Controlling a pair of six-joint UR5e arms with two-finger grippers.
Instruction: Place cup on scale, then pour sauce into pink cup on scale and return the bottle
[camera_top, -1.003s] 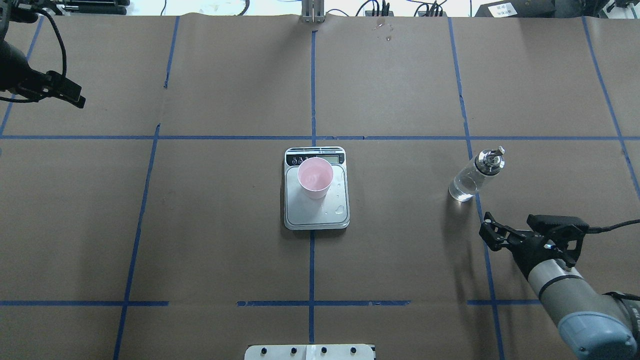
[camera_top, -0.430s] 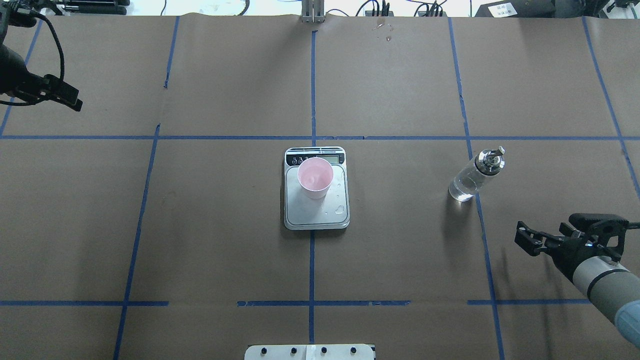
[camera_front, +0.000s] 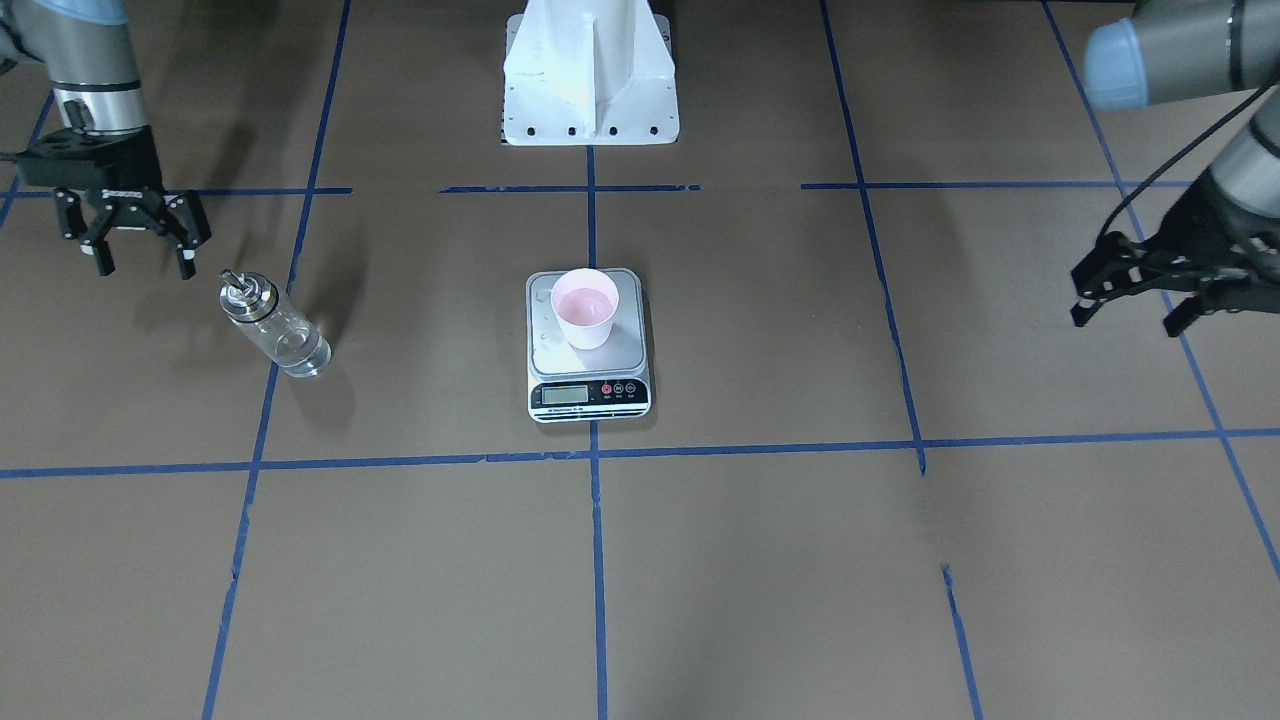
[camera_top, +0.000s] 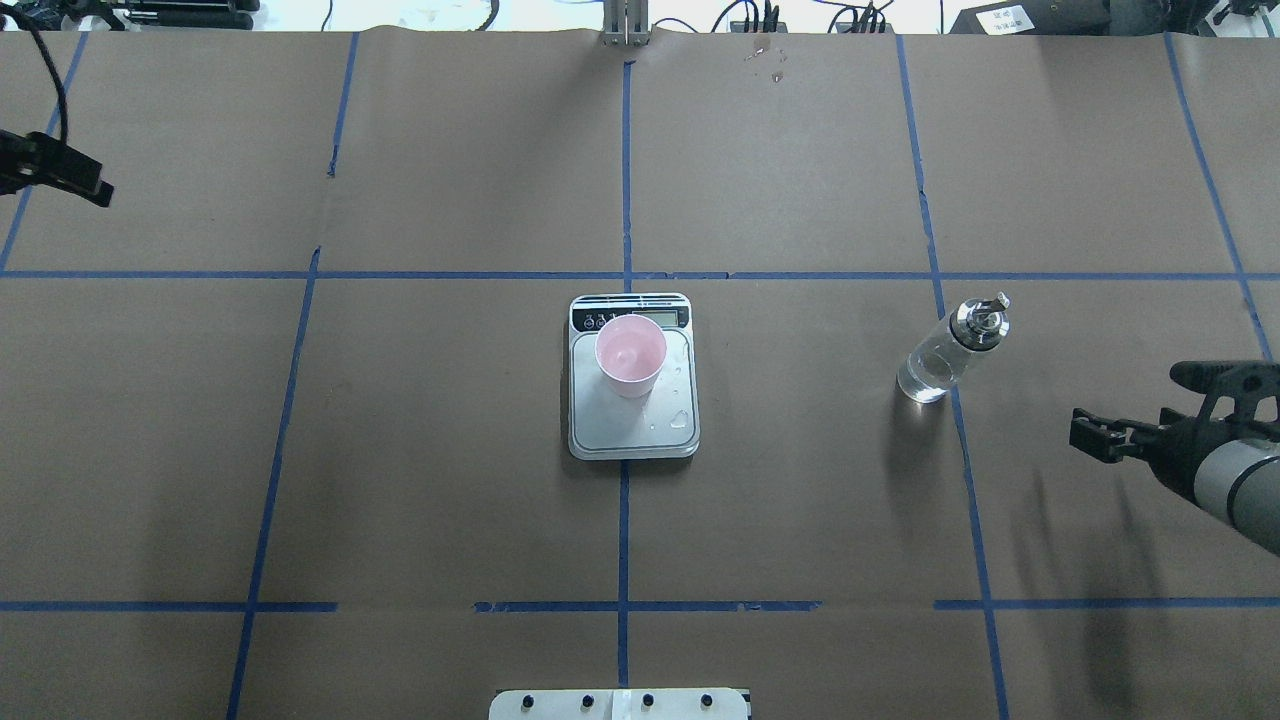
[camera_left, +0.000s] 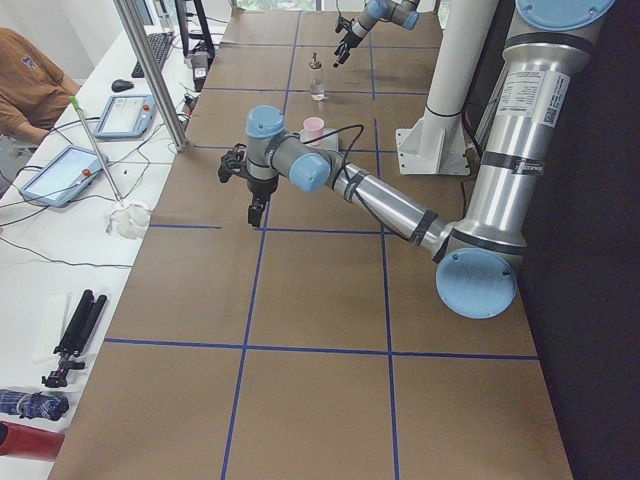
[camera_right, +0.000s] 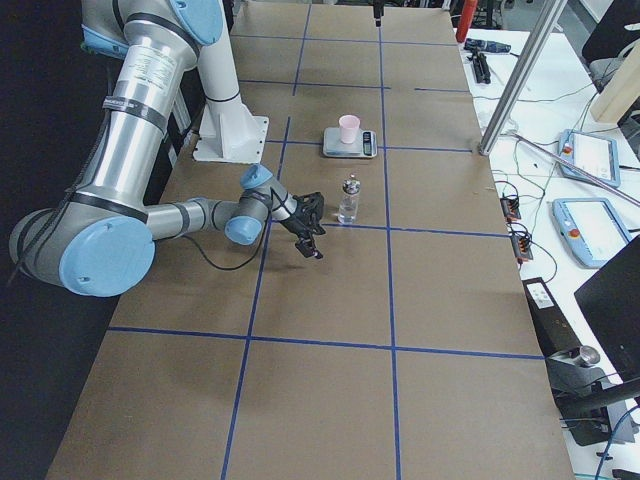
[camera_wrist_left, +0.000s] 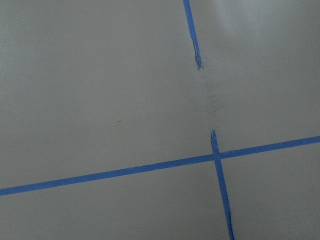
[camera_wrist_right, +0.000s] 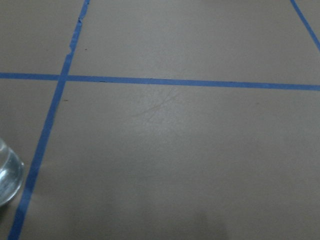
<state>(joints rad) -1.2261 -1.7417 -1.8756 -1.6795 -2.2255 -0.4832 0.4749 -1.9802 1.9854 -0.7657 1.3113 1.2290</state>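
Observation:
The pale pink cup (camera_top: 630, 355) stands upright on the silver scale (camera_top: 620, 432), near its display; it also shows in the front view (camera_front: 585, 308). Water-like drops lie on the scale's platform. The clear glass bottle (camera_top: 945, 355) with its metal spout stands upright on the table at the right, some clear sauce in its base; it also shows in the front view (camera_front: 275, 328). My right gripper (camera_front: 143, 268) is open and empty, to the side of the bottle and apart from it. My left gripper (camera_front: 1125, 320) is open and empty, far off at the table's left side.
The robot's white base plate (camera_front: 590, 80) stands on the robot's side of the scale. Blue tape lines cross the brown table cover (camera_top: 450, 500). The right wrist view catches only the bottle's base (camera_wrist_right: 7, 175) at its left edge.
My right gripper has drawn back to the right, away from the bottle. My left gripper has moved further left toward the table's edge. Cup, scale and bottle have not moved.

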